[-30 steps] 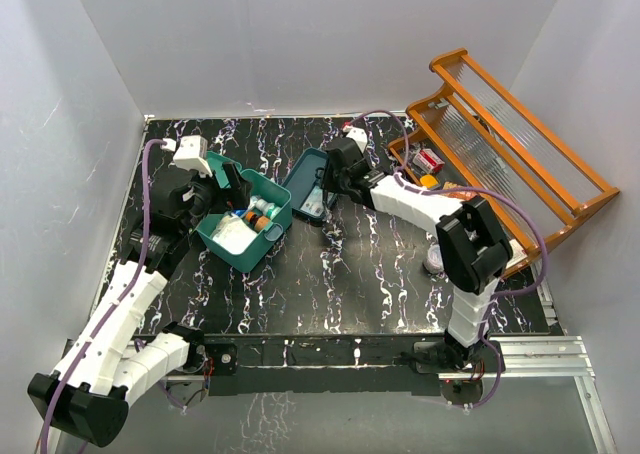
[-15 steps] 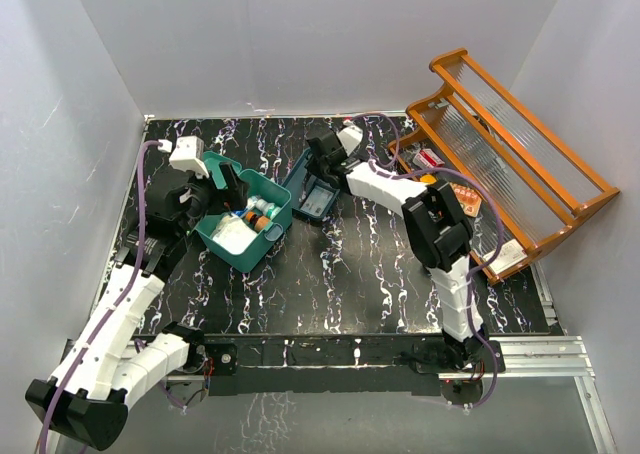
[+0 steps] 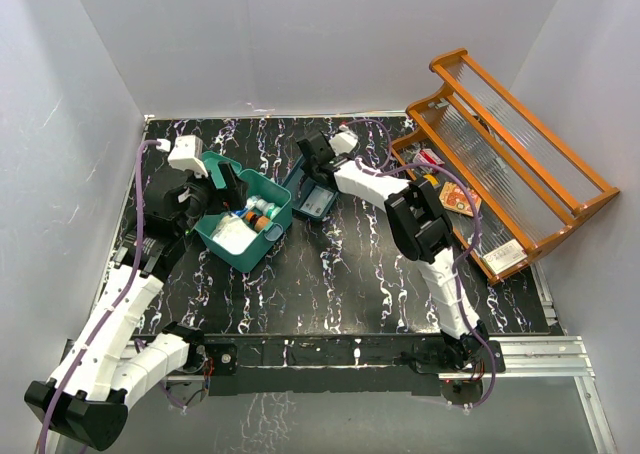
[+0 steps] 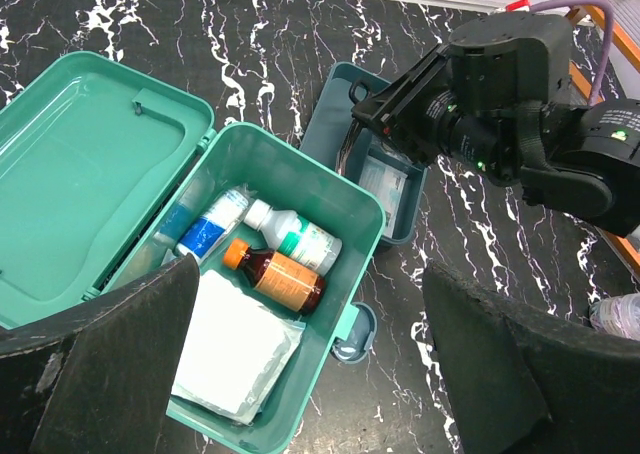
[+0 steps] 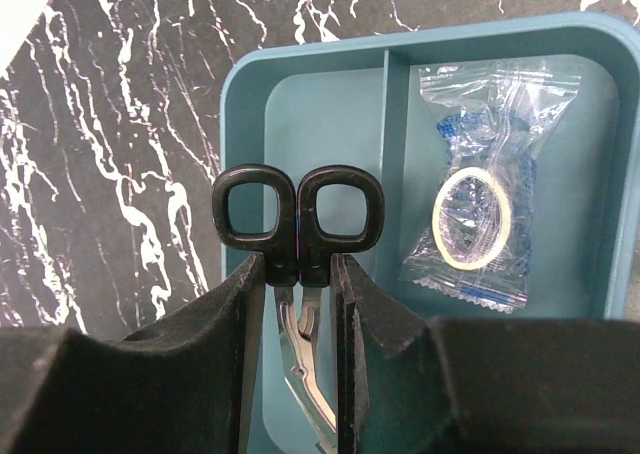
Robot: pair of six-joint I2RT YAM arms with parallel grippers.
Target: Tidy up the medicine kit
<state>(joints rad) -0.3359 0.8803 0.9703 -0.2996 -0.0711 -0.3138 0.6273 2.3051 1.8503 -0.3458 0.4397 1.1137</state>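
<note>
Over the last second the right arm has swung away from the orange rack (image 3: 520,154) toward the medicine kit (image 3: 256,255). Its right gripper (image 5: 300,269) now hangs over the divided tray (image 5: 400,42) just right of the kit, jaws narrow and clamped on black-handled scissors (image 5: 298,214). This looks like the scissors being brought in for stowing, with the tray's bare compartment as the likely spot; a clear packet (image 5: 490,214) fills the neighbouring one.

The kit sits left of centre with its lid open, and bottles and a white pad lie inside. The left gripper (image 3: 228,186) hovers over it, jaws wide and holding nothing.

The scissor blades are mostly hidden between the fingers, so contact with the tray cannot be judged. The items on the rack are too small to identify.
</note>
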